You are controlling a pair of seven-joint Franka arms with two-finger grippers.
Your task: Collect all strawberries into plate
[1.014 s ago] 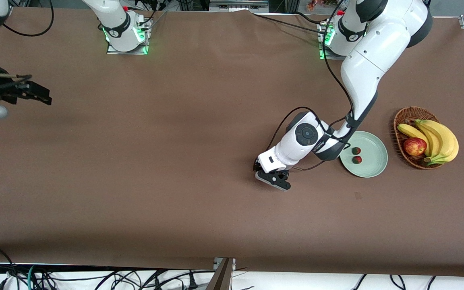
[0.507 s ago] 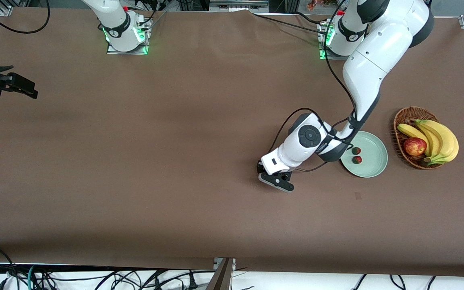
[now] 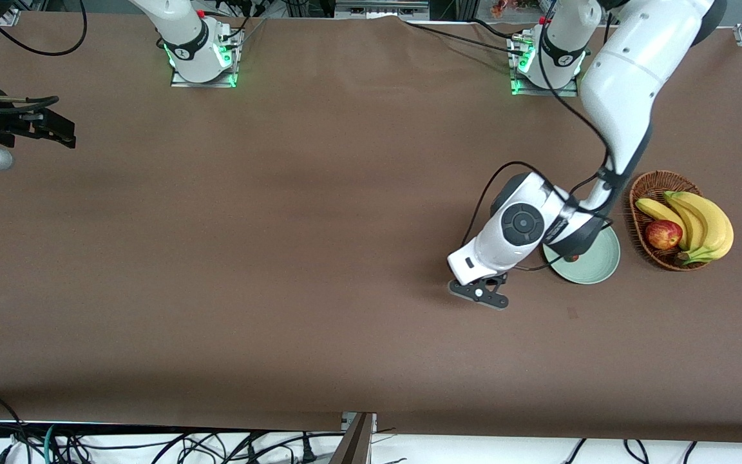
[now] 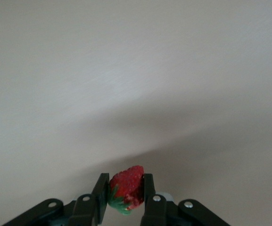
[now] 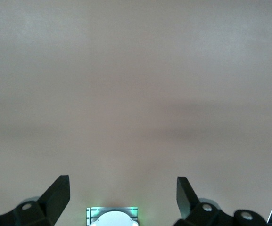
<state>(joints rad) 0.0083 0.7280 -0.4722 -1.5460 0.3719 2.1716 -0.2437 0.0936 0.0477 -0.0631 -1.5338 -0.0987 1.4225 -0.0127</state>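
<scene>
My left gripper (image 3: 479, 293) is shut on a strawberry (image 4: 126, 189), red with a green cap, pinched between the two fingers (image 4: 101, 193). It hangs over the bare brown table, close to the plate's rim on the side toward the right arm's end. The pale mint-green plate (image 3: 599, 263) is partly hidden by the left arm. One strawberry (image 3: 574, 258) shows on it at the arm's edge; any other is hidden. My right gripper (image 3: 55, 132) is open and empty over the table edge at the right arm's end (image 5: 122, 195).
A brown wicker basket (image 3: 643, 187) with bananas (image 3: 706, 222) and a red apple (image 3: 663, 234) stands beside the plate toward the left arm's end. Both arm bases (image 3: 200, 55) stand along the table's edge farthest from the front camera.
My left gripper has moved toward the plate with the strawberry in it, and the arm now covers more of the plate. The right gripper has shifted slightly at the table edge.
</scene>
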